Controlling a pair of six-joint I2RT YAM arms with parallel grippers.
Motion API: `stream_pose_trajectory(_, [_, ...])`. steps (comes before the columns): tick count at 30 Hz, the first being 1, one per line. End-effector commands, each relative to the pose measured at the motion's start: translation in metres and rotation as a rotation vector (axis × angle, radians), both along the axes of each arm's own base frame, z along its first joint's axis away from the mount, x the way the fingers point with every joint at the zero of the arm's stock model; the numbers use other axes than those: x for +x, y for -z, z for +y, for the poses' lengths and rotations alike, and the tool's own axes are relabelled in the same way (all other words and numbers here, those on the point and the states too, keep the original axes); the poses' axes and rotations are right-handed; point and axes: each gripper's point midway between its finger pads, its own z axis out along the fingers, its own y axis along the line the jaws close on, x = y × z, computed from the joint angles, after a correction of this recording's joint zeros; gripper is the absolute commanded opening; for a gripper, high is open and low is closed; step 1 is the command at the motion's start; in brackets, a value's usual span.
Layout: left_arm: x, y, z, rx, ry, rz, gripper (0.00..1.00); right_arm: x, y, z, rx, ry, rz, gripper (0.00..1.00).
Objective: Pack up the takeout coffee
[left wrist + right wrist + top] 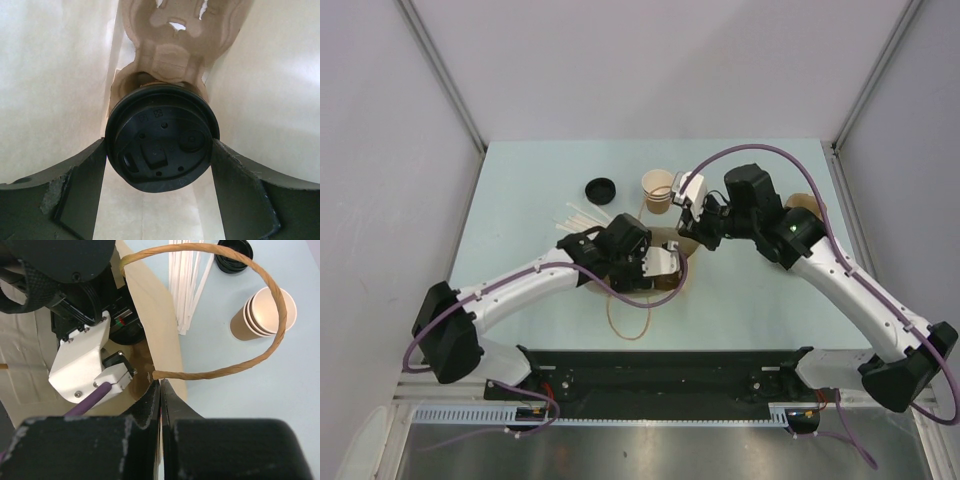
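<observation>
Black plastic lid on takeout coffee (161, 150), smooth, semi-matt. The paper bag (45, 85) is tan kraft, matt, and its handle (272, 300) is rough twisted paper cord. Moulded-pulp cup carrier (172, 50), fibrous. Matt brown paper on stacked cups (260, 315). Glossy black plastic loose lid (232, 252). Smooth matt worktop (280, 405). Dark matt plastic on left gripper (160, 152), fingers (75, 200) scuffed.

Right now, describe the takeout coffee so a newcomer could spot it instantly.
Find the paper bag mid-table, its edge pinched by the right gripper. Inside it, the jaws of the left gripper hold the takeout coffee, with a moulded pulp carrier behind it. It alone wears its black lid; the stacked brown cups are lidless, and the loose black lid has no cup.
</observation>
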Motion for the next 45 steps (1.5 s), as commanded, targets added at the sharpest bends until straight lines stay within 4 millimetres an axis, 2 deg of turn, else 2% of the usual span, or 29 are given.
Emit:
stream_pose_trajectory(1, [0.003,0.008,0.008,0.022,-0.040,0.078,0.00,0.010,-0.016,0.005,0.074,-0.038,-0.024,0.00])
stream_pose_trajectory(11, [0.007,0.020,0.000,0.044,-0.012,0.190,0.00,0.039,0.004,-0.004,0.055,-0.011,0.021,0.00])
stream_pose_trajectory(19, [0.009,0.045,0.005,0.110,-0.027,0.289,0.00,0.056,0.021,-0.009,0.030,-0.001,0.046,0.00])
stream_pose_trajectory(28, [0.012,0.044,0.005,0.111,-0.050,0.337,0.03,0.067,0.027,-0.014,0.022,0.003,0.054,0.00])
stream_pose_trajectory(30, [0.015,0.034,0.002,0.092,-0.055,0.325,0.12,0.067,0.028,-0.016,0.018,-0.003,0.055,0.00])
stream_pose_trajectory(31, [0.019,0.024,-0.003,0.070,-0.059,0.306,0.23,0.066,0.028,-0.016,0.017,-0.006,0.057,0.00])
stream_pose_trajectory(33, [0.021,0.010,-0.007,0.041,-0.063,0.295,0.32,0.064,0.025,-0.017,0.014,-0.014,0.053,0.00])
stream_pose_trajectory(34, [0.027,-0.006,-0.015,0.009,-0.061,0.268,0.41,0.065,0.026,-0.018,0.013,-0.013,0.056,0.00])
stream_pose_trajectory(36, [0.028,-0.022,-0.020,-0.009,-0.062,0.251,0.47,0.063,0.024,-0.020,0.012,-0.013,0.055,0.00])
stream_pose_trajectory(37, [0.030,-0.038,-0.028,-0.034,-0.047,0.219,0.55,0.063,0.024,-0.020,0.010,-0.014,0.055,0.00])
stream_pose_trajectory(40, [0.026,-0.064,-0.043,-0.081,-0.023,0.176,0.63,0.062,0.024,-0.021,0.006,-0.012,0.057,0.00])
stream_pose_trajectory(45, [0.023,-0.083,-0.050,-0.095,-0.015,0.144,0.69,0.063,0.022,-0.023,0.003,-0.015,0.048,0.00])
